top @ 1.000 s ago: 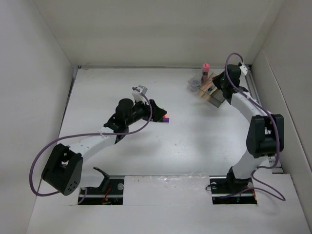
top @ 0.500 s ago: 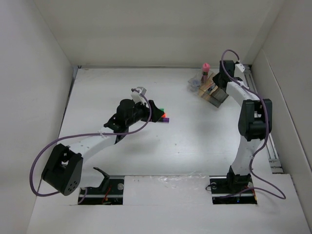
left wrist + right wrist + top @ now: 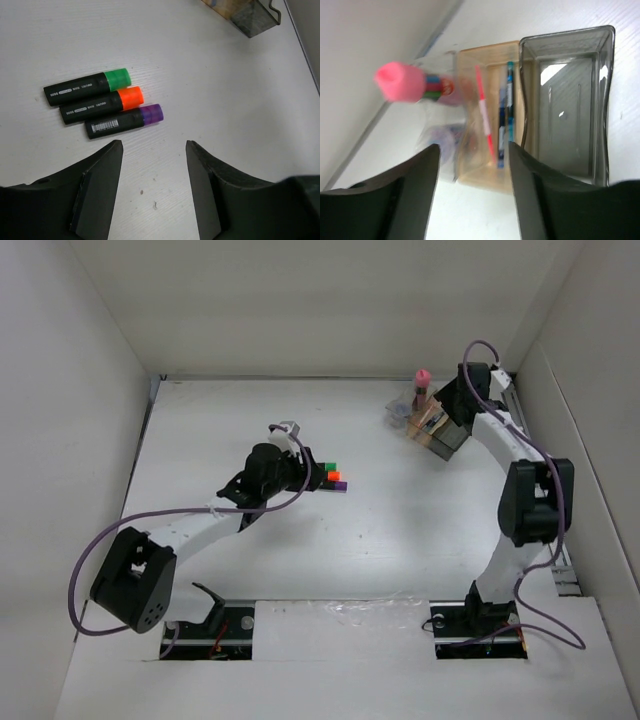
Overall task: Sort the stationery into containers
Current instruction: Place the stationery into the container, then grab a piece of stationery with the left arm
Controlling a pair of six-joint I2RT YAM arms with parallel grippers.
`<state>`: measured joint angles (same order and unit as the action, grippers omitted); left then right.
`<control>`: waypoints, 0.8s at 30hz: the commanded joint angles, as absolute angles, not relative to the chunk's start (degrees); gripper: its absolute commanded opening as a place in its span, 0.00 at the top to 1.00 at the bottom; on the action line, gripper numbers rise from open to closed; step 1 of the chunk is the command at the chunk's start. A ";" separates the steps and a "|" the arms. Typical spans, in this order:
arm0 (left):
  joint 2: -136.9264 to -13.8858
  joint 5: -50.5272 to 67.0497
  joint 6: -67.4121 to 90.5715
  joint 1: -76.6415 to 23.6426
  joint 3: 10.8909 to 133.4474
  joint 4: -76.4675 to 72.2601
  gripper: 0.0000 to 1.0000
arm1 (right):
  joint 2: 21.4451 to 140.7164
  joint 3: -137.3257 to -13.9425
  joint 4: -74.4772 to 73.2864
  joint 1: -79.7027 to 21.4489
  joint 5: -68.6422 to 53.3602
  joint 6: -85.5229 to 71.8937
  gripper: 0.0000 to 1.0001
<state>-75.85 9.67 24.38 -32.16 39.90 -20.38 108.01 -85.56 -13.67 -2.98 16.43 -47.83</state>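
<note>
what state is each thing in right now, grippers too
green marker, capped, lying on table
orange marker, capped, lying on table
purple marker, capped, lying on table
pink pen, lying in tan bin
blue pen, lying in tan bin
bottle, capped, upright
grey bin, empty
left gripper, open, holding nothing
right gripper, open, holding nothing

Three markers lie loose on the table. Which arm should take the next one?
Left. The left tool is open and empty just short of the three markers, pointed at them. The right tool hangs open over the tray at the far right, away from them.
</note>
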 commanded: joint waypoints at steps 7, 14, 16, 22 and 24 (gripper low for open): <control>-78.83 5.45 18.37 -32.34 45.00 -17.67 0.63 | 81.59 -64.97 -6.42 -10.19 11.43 -48.42 0.85; -88.05 -3.48 13.01 -35.67 49.74 -11.00 0.74 | 71.12 -51.86 -4.57 -15.11 7.92 -49.66 0.99; -90.51 -12.19 11.26 -39.63 53.34 -8.19 0.78 | 69.00 -50.02 -4.57 -15.73 6.69 -49.66 0.90; -95.19 -14.85 9.40 -41.92 57.64 -6.17 0.70 | 63.19 -46.67 -4.04 -16.26 4.31 -49.04 0.67; -95.98 -14.85 8.62 -41.92 57.66 -5.63 0.67 | 62.58 -46.15 -4.04 -16.79 4.31 -49.04 0.64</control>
<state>-96.29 -11.09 10.83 -42.57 54.89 -7.35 64.10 -46.63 -7.01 -15.97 5.69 -49.32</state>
